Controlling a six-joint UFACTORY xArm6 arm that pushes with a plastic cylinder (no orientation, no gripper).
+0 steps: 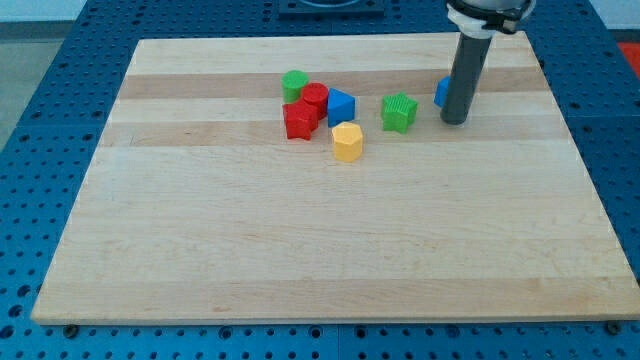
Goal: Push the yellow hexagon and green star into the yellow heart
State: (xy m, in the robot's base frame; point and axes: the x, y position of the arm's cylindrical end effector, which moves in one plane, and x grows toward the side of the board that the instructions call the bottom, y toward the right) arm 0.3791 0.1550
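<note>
A single yellow block (347, 141) sits near the board's middle top; I cannot tell whether it is the hexagon or the heart, and no second yellow block shows. The green star (399, 111) lies to its upper right, apart from it. My tip (455, 122) rests on the board to the right of the green star, with a small gap between them. A blue block (441, 92) is partly hidden behind the rod.
A cluster sits to the left of the yellow block: a green block (294, 84), two red blocks (315, 98) (299, 120) and a blue block (341, 105). The wooden board (300, 250) lies on a blue perforated table.
</note>
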